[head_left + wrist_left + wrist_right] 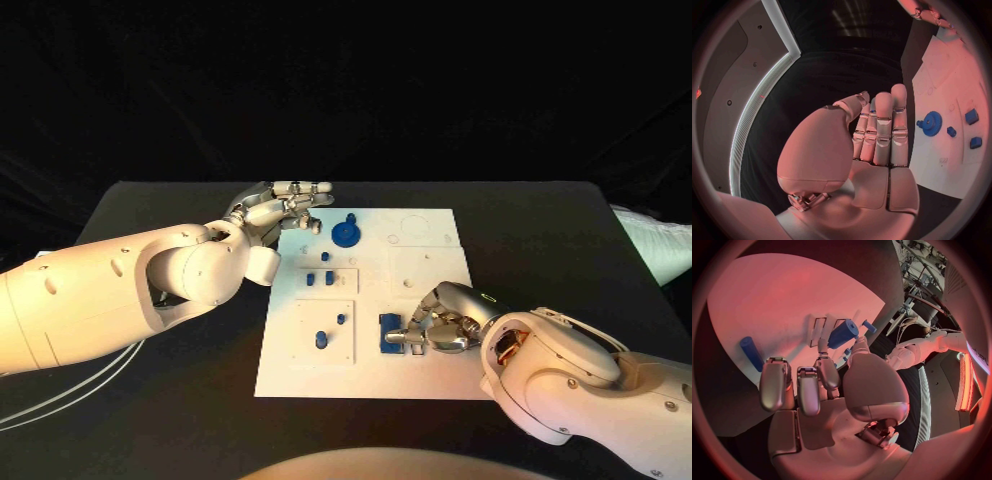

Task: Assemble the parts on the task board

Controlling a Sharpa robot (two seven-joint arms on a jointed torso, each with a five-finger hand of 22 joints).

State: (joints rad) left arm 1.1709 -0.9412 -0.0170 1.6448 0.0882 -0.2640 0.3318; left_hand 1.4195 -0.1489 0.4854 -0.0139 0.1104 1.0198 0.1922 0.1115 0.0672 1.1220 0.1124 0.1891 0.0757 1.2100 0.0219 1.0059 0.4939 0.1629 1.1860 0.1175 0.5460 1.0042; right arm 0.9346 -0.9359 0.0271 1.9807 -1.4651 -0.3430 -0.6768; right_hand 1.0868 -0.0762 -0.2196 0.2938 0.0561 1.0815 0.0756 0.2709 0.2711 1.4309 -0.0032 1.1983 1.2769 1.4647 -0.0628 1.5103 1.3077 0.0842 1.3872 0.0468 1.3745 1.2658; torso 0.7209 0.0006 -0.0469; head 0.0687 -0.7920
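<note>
One task board [433, 262]; two hands: left hand [283, 208], right hand [441, 326].

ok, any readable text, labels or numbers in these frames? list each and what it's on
None can be read.
Task board: faint outline marks by the recesses, and a small mark near the front edge, too small and blurred to read.
Left hand, right hand, the blue gear and the other blue parts: no lettering visible.

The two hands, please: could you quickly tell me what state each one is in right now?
Left hand: open, fingers straight, holding nothing, at the task board's far left corner.
Right hand: on a blue part; whether it grips it cannot be told.
</note>
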